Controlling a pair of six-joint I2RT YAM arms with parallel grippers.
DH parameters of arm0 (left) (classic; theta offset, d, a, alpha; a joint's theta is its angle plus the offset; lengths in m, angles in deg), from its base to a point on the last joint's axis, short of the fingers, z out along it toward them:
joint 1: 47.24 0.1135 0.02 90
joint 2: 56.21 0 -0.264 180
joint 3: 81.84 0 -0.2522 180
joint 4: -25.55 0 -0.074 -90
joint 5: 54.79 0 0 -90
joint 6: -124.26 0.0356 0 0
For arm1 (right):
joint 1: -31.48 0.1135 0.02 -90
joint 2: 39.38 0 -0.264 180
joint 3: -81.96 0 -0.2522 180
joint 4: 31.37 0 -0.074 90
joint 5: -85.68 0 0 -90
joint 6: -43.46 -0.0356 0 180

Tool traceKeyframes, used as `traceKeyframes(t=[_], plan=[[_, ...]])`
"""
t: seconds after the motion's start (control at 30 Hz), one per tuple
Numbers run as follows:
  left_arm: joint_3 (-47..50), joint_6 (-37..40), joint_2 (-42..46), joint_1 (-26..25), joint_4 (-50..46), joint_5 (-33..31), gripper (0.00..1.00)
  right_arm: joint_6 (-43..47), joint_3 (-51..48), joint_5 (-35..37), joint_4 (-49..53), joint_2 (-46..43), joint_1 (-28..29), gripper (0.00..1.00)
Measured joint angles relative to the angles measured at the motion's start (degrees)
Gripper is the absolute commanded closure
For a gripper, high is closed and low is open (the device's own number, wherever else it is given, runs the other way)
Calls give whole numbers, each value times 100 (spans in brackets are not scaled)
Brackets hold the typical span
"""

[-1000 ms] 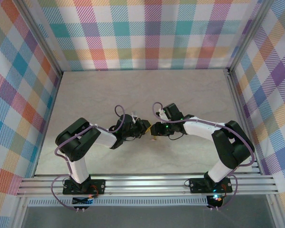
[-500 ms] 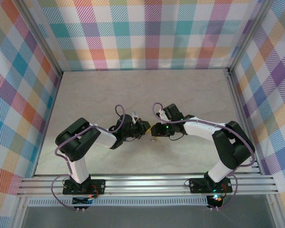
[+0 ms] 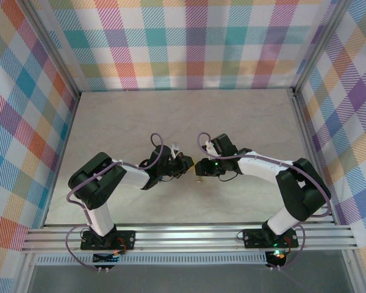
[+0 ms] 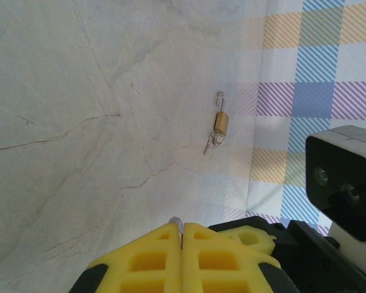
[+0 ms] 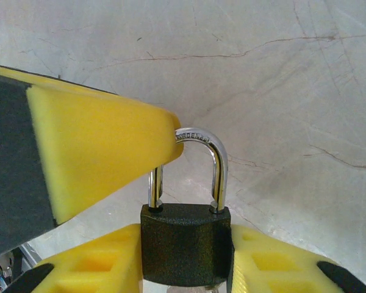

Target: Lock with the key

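The lock (image 5: 186, 244), a small padlock with a dark body, stands upright between the yellow fingers of my right gripper (image 5: 186, 235), which is shut on its body. Its silver shackle (image 5: 219, 165) has both legs down in the body. My left gripper (image 4: 182, 224) is shut, with a sliver of rounded silver metal at the seam of its tips. One of its yellow fingers (image 5: 97, 159) covers the shackle's top left corner. In the top view both grippers, left (image 3: 186, 165) and right (image 3: 199, 168), meet at mid-table. The key is hidden; a bit of silver shows under the lock body.
A small brass padlock with keys (image 4: 221, 122) lies on the marble table (image 3: 128, 116), beyond the left gripper. The right wrist's camera housing (image 4: 348, 183) is close to the left fingers. Checked walls (image 3: 183, 43) close off three sides.
My left gripper's fingers have closed the last bit together at the shackle, and that arm has edged slightly toward the right gripper. The right gripper keeps the lock still.
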Motion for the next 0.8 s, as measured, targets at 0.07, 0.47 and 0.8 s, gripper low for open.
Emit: traceKeyframes(t=[0.07,0.47,0.8], plan=[[-17,24,0,0,-24,13,100,2,-17,4,7,-31,-28,66],[-52,236,111,0,-435,2,100,2,-85,-24,0,-129,-70,66],[-52,269,164,0,-466,-52,100,13,-94,-79,-24,-203,-72,60]])
